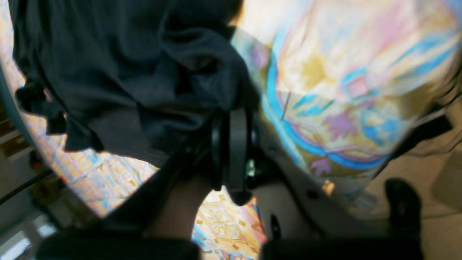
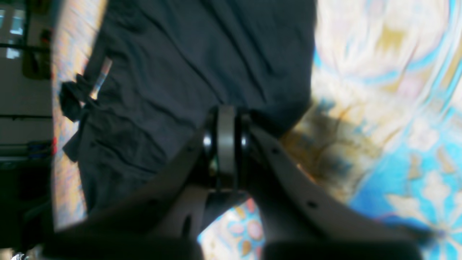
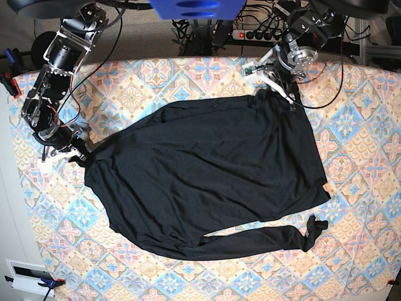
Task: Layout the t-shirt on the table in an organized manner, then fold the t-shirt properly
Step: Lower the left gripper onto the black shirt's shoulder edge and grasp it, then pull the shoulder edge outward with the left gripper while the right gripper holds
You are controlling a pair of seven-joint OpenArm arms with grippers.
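One thin, creased black t-shirt (image 3: pixel 207 182) on floral diamond-tiled table (image 3: pixel 351 251)

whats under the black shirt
The t-shirt lies spread on the patterned table, whose cloth shows all round it. Whatever lies beneath the fabric is covered. Both grippers, left and right, pinch its edges.

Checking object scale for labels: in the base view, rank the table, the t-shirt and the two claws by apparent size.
1. table
2. t-shirt
3. left claw and right claw: both small and alike, each shut on a t-shirt edge; too close to rank.
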